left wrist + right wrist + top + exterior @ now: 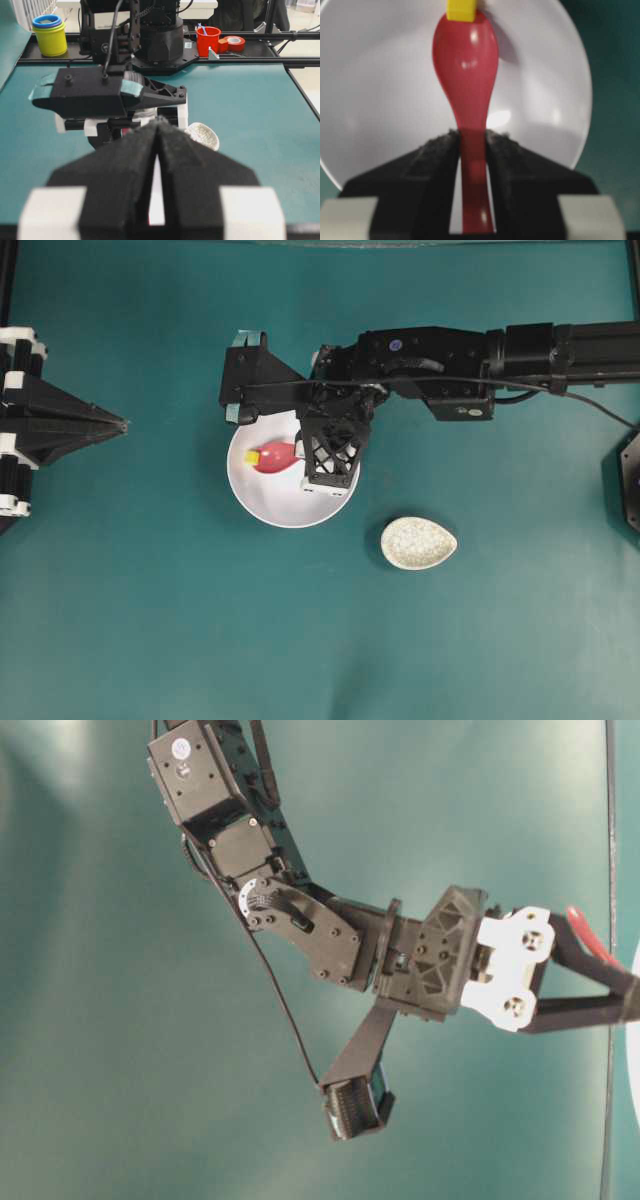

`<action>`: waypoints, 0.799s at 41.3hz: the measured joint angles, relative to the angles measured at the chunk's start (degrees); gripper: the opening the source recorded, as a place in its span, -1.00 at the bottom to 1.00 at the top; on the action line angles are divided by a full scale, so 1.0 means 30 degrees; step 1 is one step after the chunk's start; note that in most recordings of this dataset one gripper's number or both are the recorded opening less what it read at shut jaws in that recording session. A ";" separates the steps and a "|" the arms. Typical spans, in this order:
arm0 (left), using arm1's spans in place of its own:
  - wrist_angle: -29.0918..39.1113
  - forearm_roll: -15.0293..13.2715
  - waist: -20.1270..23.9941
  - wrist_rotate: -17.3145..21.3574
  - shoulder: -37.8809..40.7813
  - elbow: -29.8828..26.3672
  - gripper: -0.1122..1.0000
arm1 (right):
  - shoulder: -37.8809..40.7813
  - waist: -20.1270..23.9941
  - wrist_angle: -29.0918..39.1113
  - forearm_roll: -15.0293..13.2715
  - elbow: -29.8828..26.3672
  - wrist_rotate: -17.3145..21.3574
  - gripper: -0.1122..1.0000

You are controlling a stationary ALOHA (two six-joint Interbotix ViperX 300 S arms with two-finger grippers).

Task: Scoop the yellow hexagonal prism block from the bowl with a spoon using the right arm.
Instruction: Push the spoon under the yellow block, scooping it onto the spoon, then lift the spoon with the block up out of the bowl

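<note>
Right claw [472, 145] pinches the spoon [467, 75] handle over the bowl [380, 90]; the block [461, 10] touches its tip at twelve o'clock.

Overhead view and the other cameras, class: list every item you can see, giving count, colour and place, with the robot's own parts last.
Plain round white bowl: one, white, middle of the teal table.
Glossy pinkish-red soup spoon: one, red, scoop inside the bowl, handle between the right end effector's fingers.
Tiny yellow hexagonal prism block: one, yellow, at the tip of the spoon's scoop, inside the bowl.
Speckled off-white oval dish: one, off-white, on the table beside the bowl.
Yellow cup: one, beyond the table's far edge.
Red cup: one, beyond the far edge.
Red tape roll: one, beside the red cup.
Right end effector: one, black, over the bowl, shut on the spoon.
Left end effector: one, black, at the left edge, shut.
</note>
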 measured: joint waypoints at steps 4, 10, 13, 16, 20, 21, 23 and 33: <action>0.0000 0.0000 0.0000 0.0000 0.0000 0.0000 -0.80 | 0.0029 0.0000 -0.0176 0.0029 0.0000 0.0000 -0.34; -0.0029 0.0000 0.0000 -0.0029 0.0000 0.0000 -0.80 | 0.0029 0.0000 -0.0234 0.0029 0.0000 0.0059 -0.34; 0.0000 0.0000 0.0000 0.0000 0.0000 0.0000 -0.80 | 0.0029 0.0029 -0.0234 0.0029 0.0000 0.0088 -0.34; 0.0000 0.0000 0.0000 0.0000 0.0000 0.0000 -0.80 | 0.0029 0.0000 -0.0234 0.0029 0.0000 0.0146 -0.34; -0.0029 0.0029 0.0000 0.0000 0.0000 0.0000 -0.80 | 0.0029 0.0029 -0.0234 0.0059 0.0000 0.0176 -0.34; 0.0000 0.0000 0.0000 0.0000 0.0000 -0.0029 -0.80 | 0.0000 0.0029 -0.0264 0.0059 0.0000 0.0176 -0.34; 0.0000 0.0000 0.0000 0.0000 0.0000 0.0000 -0.80 | -0.0029 0.0000 -0.0293 0.0059 0.0000 0.0176 -0.34; 0.0000 0.0000 0.0000 -0.0029 0.0000 0.0000 -0.80 | -0.0645 0.0029 -0.0732 0.0088 0.0000 0.0205 -0.34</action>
